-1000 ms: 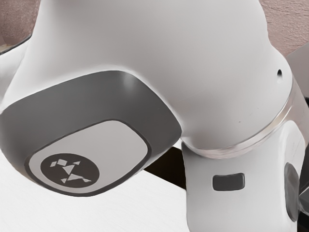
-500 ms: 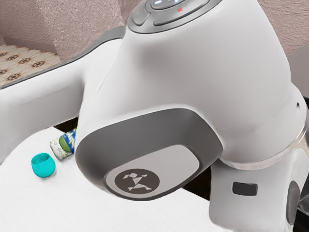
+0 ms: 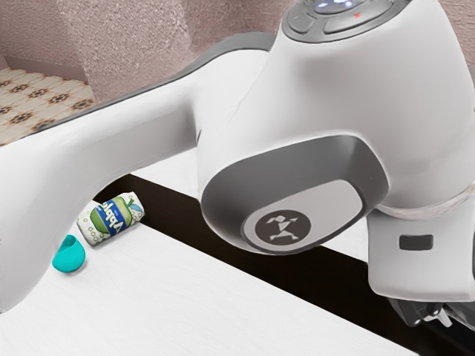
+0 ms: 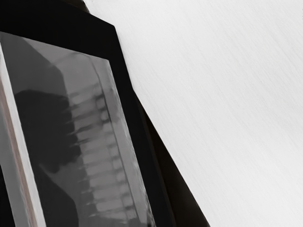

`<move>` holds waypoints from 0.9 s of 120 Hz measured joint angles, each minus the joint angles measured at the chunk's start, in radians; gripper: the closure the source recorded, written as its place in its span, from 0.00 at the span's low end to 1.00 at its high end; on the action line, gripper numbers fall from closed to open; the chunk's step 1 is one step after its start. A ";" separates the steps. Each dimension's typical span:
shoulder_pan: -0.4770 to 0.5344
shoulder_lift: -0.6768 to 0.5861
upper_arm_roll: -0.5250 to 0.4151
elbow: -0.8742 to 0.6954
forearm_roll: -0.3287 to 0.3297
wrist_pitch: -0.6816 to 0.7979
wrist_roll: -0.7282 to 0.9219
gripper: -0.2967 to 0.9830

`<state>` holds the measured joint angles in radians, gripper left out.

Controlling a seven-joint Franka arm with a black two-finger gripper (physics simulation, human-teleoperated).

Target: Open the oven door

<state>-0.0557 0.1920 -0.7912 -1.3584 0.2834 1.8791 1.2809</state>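
Jaws hard to judge, oven door (image 4: 133, 118) close by

Whether they stand wide or narrow, or hold anything, I can't tell from here: the gripper (image 3: 427, 313) hangs low at the exterior view's right, tucked beneath the wrist of the arm (image 3: 341, 96). The wrist view has the door near the hand, its black frame around dark glass (image 4: 94, 161), with the white tabletop (image 4: 218, 104) just beside it. A pale bar (image 4: 23, 156) runs along the glass; I take it for the handle. Whether the door is at all ajar, I can't say.

To my eye, the step in hand is lining up with that bar. Best to turn the hand so the jaws straddle it squarely, parted before they arrive, and go in slowly enough not to knock the glass. A full grip should come before any pull. After that, the hand ought to follow the door's own swing; a straight tug could slip off or strain the wrist. I'd also keep the elbow clear of the apple can (image 3: 111, 219) and the teal cup (image 3: 69, 256)
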 joint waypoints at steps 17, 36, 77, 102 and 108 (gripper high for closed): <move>-0.006 0.027 0.002 0.022 0.023 -0.012 -0.020 0.23; -0.026 0.060 0.002 0.051 0.044 -0.020 -0.054 0.23; -0.085 0.099 0.001 0.069 0.077 0.031 -0.159 0.23; -0.109 0.173 0.004 0.121 0.134 0.048 -0.220 0.23; -0.109 0.185 0.004 0.131 0.147 0.050 -0.232 0.23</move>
<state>-0.1649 0.3766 -0.7875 -1.2279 0.4301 1.9287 1.0494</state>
